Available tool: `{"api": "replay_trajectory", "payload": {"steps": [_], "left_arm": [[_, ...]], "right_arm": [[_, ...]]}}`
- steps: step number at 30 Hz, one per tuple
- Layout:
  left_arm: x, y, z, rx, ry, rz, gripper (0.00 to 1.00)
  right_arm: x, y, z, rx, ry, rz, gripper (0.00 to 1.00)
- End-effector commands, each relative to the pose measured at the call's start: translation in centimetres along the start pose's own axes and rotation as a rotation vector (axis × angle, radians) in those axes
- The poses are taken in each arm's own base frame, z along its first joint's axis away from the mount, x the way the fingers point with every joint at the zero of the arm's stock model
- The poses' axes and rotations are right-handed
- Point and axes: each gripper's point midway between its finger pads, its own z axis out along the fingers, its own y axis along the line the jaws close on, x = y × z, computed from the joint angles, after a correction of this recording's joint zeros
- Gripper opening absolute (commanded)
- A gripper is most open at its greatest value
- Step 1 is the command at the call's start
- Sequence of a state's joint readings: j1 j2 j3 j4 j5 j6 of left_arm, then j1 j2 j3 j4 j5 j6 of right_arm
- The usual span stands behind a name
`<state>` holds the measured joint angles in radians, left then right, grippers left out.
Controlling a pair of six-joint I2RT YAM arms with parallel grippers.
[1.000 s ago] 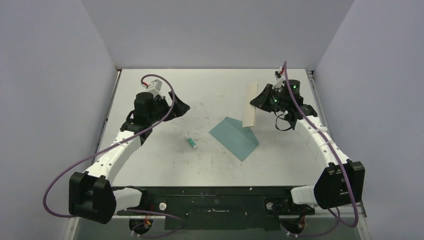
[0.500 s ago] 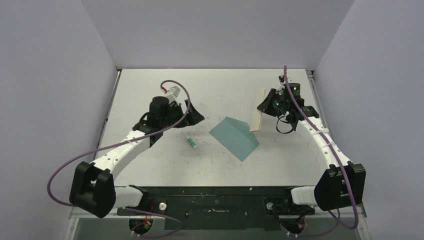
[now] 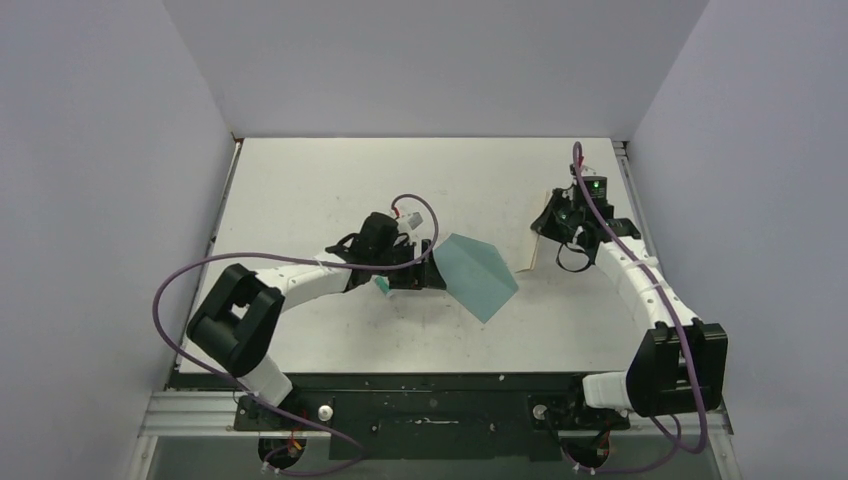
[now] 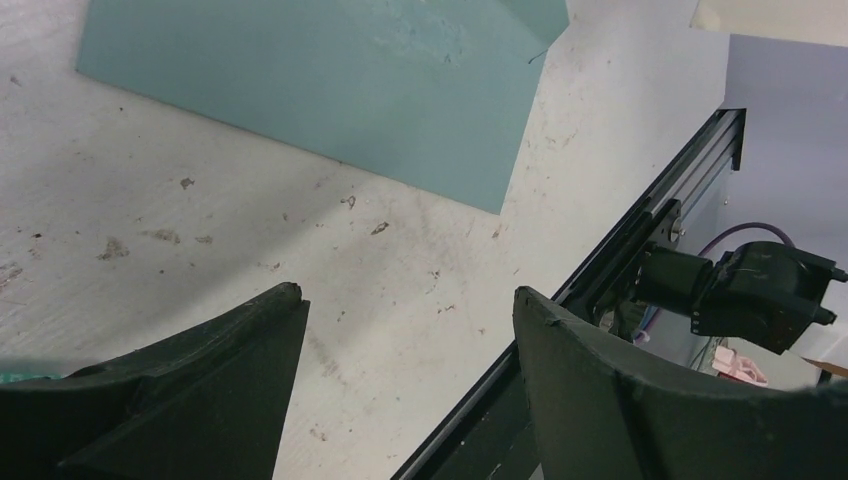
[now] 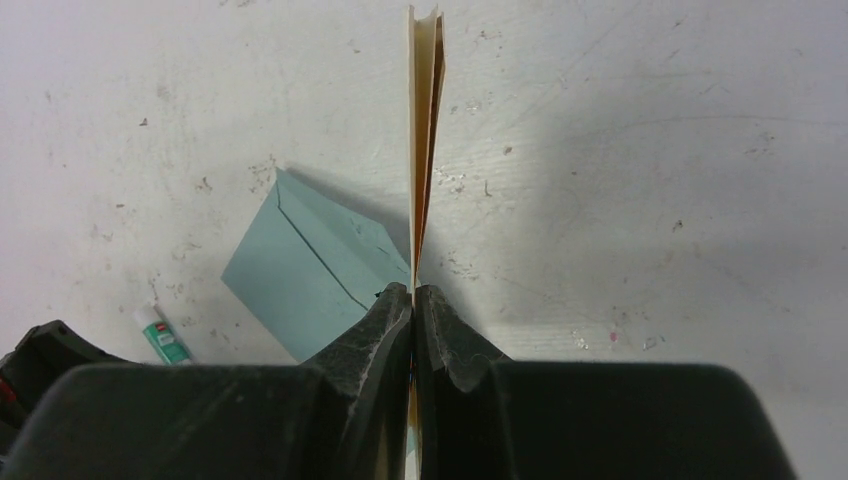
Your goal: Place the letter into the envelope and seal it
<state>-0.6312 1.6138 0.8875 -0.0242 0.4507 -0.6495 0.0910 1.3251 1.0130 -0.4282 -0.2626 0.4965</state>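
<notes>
The right jaws were pressed together on the upper edge of the letter [image 5: 424, 150], which stood upright, edge-on to the wrist camera, above the tabletop [image 3: 300, 180]. From overhead the letter [image 3: 527, 258] hung just beside the right corner of the envelope [image 3: 478, 277]; whether they touched could not be told. The envelope [image 5: 310, 270] lay flat near the middle. The left arm [image 3: 300, 280] reached low across the tabletop, its jaws spread and holding nothing, over bare surface just short of the envelope [image 4: 330, 90]. A glue tube [image 5: 160, 335] lay beside them.
</notes>
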Motion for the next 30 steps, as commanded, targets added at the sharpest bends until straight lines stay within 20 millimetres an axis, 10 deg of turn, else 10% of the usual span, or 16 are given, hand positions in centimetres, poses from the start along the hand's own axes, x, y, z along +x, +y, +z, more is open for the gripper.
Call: {"api": "replay_trajectory", "payload": {"steps": [1,13,30], "left_arm": [[-0.9,-0.5,0.6,-0.002,0.005,0.011,0.73],[-1.7,1.8,2.8,-0.115,0.016,-0.080,0.72],[-6.5,5.1,4.6,-0.165,-0.057,-0.269,0.69]], "right_arm": [[0.1,-2.3,1.0,0.095,-0.015,-0.006,0.05],[2.5,-6.2,4.0,0.248,0.061,-0.066,0.05],[6.5,-0.6,6.7,-0.052,0.274,-0.060,0.05]]}}
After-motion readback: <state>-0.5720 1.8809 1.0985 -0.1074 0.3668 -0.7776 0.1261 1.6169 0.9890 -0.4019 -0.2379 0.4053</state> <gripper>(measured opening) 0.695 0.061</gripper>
